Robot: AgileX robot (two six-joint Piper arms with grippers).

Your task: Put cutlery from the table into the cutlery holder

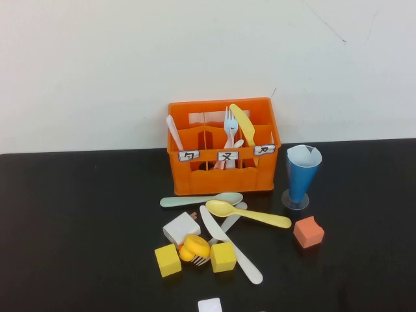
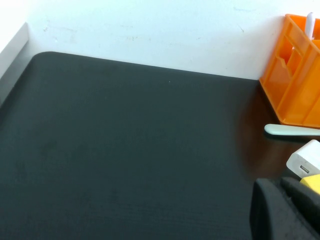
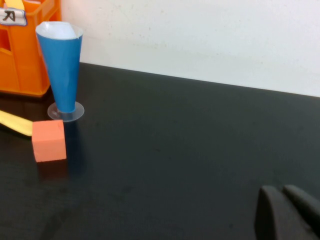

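While neither arm showed from the high camera, each wrist camera caught its own gripper well above the black table. The left gripper had its dark fingers pressed together and held nothing. The right gripper was the same, closed and empty.

The fork lay on the table in a heap of cutlery just in front of the orange crate. Its long axis ran on a diagonal. The tines pointed toward the robot and its left, tucked beside a yellow toy between two yellow cubes. The handle ran away toward the crate and to the right, crossing a white knife and ending by a yellow spoon.

From the left wrist camera, a white block from that heap sat just beside the fingers. The right wrist camera saw an orange cube and blue cup, well away from the fingers. The left arm seemed nearer the fork.
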